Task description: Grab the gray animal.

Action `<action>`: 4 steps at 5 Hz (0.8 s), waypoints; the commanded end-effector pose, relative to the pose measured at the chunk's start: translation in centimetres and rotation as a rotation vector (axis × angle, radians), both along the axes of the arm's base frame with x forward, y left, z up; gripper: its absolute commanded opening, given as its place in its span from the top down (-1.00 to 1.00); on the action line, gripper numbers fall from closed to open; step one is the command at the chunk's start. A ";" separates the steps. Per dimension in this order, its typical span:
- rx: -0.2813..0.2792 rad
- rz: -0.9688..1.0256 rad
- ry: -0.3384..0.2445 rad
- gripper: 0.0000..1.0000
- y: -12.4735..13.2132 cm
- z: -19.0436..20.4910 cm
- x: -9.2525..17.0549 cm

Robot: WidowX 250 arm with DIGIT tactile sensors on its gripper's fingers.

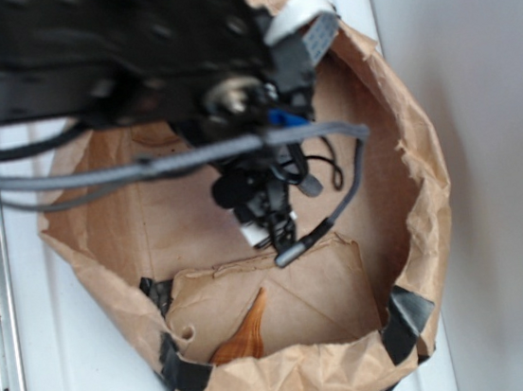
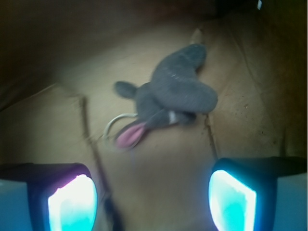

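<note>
Gray plush: the gray animal [image 2: 175, 89] lies on the paper bag [image 1: 407, 139] floor, ahead of the tool [image 2: 151, 199], apart from it. Tool: released, jaws spread wide. Advice: advance forward, centre over the body, lower, then clench.

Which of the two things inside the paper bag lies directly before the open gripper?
The gray animal: in the wrist view it lies just ahead of the gripper, jaws apart. The orange-brown pointed object rests near the paper bag rim, away from the arm.
</note>
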State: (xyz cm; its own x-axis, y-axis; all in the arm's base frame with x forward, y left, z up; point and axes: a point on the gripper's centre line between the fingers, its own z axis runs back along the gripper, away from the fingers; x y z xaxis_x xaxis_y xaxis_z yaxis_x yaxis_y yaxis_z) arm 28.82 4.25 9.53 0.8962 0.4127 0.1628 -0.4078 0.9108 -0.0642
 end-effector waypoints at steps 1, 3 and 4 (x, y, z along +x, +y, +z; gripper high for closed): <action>0.006 -0.064 -0.029 -1.00 0.6 -0.3 0.9; 0.006 -0.064 -0.029 -1.00 0.6 -0.3 0.9; 0.008 0.080 -0.131 -1.00 1.2 -1.1 0.3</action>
